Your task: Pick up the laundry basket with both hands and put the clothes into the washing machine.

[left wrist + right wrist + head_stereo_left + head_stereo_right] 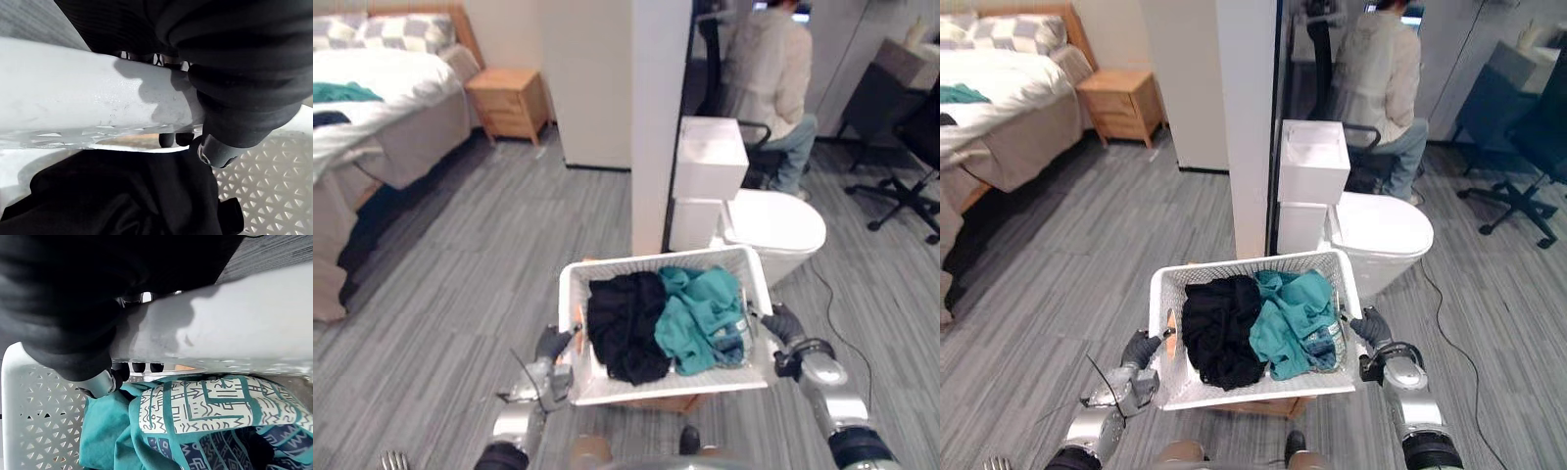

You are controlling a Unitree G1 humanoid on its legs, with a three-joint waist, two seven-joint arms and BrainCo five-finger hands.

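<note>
Gripping the laundry basket [661, 262] at both side handles, load inside.

I have the white basket low and central in the head views, with the left hand [551, 343] on its left handle and the right hand [783, 323] on its right handle. In each wrist view the dark-tipped fingers [166, 140] hook through the handle slot and curl under the rim, so both hands are clamped on the basket. The black garment [625, 328] lies in the left half and the teal garment [700, 313] in the right half. A brown support [671, 402] shows beneath the near edge; I cannot tell whether the basket rests on it. Procedure, in my judgement: move both hands at an equal rate, hold the rim level so the load does not slide, then route clear of the white column [661, 117] and the toilet [783, 230].
</note>
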